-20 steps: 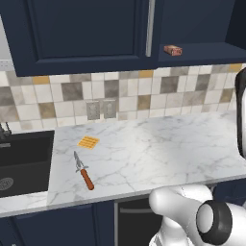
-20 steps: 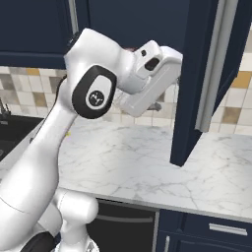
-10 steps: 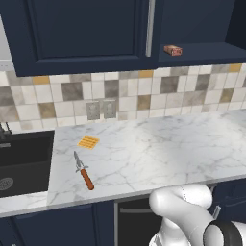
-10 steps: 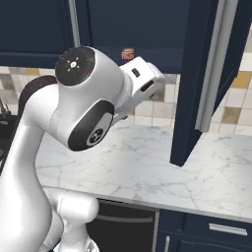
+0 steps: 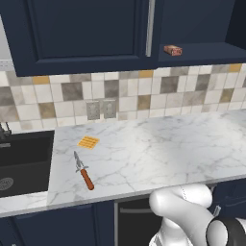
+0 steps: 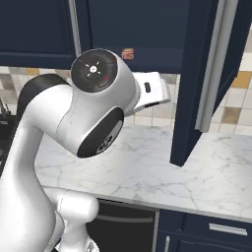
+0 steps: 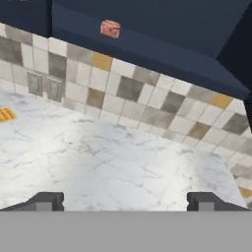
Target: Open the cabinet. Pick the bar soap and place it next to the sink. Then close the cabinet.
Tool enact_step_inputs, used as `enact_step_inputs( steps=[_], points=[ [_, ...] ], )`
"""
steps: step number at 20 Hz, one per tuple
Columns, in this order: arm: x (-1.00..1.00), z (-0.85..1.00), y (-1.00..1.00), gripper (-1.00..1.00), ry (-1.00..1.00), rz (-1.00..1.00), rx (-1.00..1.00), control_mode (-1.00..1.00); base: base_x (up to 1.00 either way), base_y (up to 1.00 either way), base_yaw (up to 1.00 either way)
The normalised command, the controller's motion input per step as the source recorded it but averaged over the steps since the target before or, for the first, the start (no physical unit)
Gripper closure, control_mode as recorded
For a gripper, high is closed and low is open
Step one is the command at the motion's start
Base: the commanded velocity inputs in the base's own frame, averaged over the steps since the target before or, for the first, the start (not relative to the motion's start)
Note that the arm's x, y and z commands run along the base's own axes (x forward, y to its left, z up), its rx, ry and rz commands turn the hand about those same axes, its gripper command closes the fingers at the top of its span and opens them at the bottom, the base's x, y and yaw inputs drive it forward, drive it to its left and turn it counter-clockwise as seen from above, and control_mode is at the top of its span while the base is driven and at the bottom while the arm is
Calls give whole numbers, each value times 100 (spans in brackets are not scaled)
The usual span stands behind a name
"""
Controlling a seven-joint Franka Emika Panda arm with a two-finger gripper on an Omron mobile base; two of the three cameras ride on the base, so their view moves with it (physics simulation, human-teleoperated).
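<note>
The white marble-look countertop [image 5: 158, 149] runs under a mosaic tile backsplash and carries just two loose things, which leaves a broad bare stretch beside the basin where something could be set down. Above it, the narrow navy blue cabinet with its framed-panel door and long vertical silver bar handle [image 6: 199, 83] stands swung out toward the robot, so the first step of the task looks done and the shelf inside is exposed for reaching. At the far left of the counter sits the dark, almost black recessed sink [image 5: 24, 161], its round metal drain showing low in the basin.

The two-finger gripper [image 7: 125, 201] points over the counter toward the shelf; its dark tips stand spread wide apart with nothing between them, which suits an approach to a small block that has not yet been taken. It is well apart from the shelf and below its level.

An orange-handled knife [image 5: 82, 170] lies on the counter near the sink, and a flat orange ridged square [image 5: 88, 142] rests just beyond it, toward the wall.

The small reddish-brown bar soap with a paler pinkish face [image 5: 172, 50] rests on the cabinet's bottom shelf near its front edge, untouched.
</note>
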Motion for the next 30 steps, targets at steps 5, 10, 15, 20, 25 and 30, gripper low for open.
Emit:
enact_step_inputs(
  steps=[5,10,15,20,25,30],
  points=[
    [-26,21,30,-100,16,-49,27,-100,0,0,0],
    [-5,-8,80,-100,-4,-29,1,-100,0,0,0],
    [0,0,55,-100,-22,0,17,-100,0,0,0],
    [0,6,22,-100,-22,7,23,-100,0,0,0],
    [10,27,9,-100,-6,12,-1,-100,0,0,0],
    [39,18,0,-100,0,15,-15,-100,0,0,0]
  ],
)
